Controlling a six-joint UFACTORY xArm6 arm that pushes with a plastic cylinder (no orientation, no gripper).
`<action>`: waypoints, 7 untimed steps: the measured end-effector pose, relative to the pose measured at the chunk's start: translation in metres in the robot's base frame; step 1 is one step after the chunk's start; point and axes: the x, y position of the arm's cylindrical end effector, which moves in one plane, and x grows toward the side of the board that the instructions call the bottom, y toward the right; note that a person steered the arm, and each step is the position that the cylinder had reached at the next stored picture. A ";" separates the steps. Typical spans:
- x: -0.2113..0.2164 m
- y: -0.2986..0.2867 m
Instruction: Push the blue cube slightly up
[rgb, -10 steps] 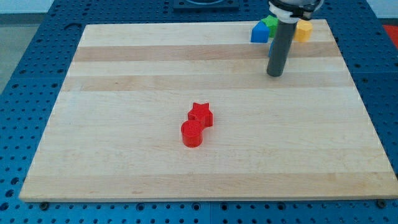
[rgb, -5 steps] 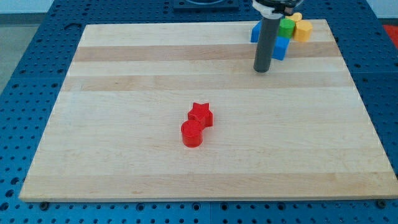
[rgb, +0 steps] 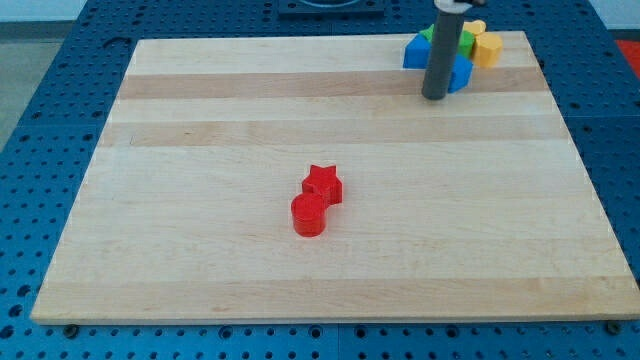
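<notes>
Blue pegboard base (rgb: 40, 120) surrounds a pale wooden desk (rgb: 200, 150).

Near the desk's middle, slightly toward the view's bottom: red cylinder (rgb: 309, 215), with a red star (rgb: 324, 184) touching it on its upper right side. The two sit well apart from everything else.

Upper right corner of the desk holds a tight cluster. Leftmost in it is a blue block (rgb: 416, 51), shape not clear. Just to its right, the dark rod comes down from the view's top; my tip (rgb: 434, 97) rests on the desk at the lower left edge of the blue cube (rgb: 459, 72), touching or nearly touching it; the rod covers part of the cube's left side. The blue cube lies at the lower edge of the cluster, near the desk's top right corner. Above it, a green block (rgb: 466, 42), mostly hidden. Furthest right, a yellow block (rgb: 487, 47), close beside the green one.

Hand: this arm carries only the rod, so no open or closed state can be told.
</notes>
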 end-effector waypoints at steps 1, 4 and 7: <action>0.007 0.021; -0.035 0.066; -0.011 0.024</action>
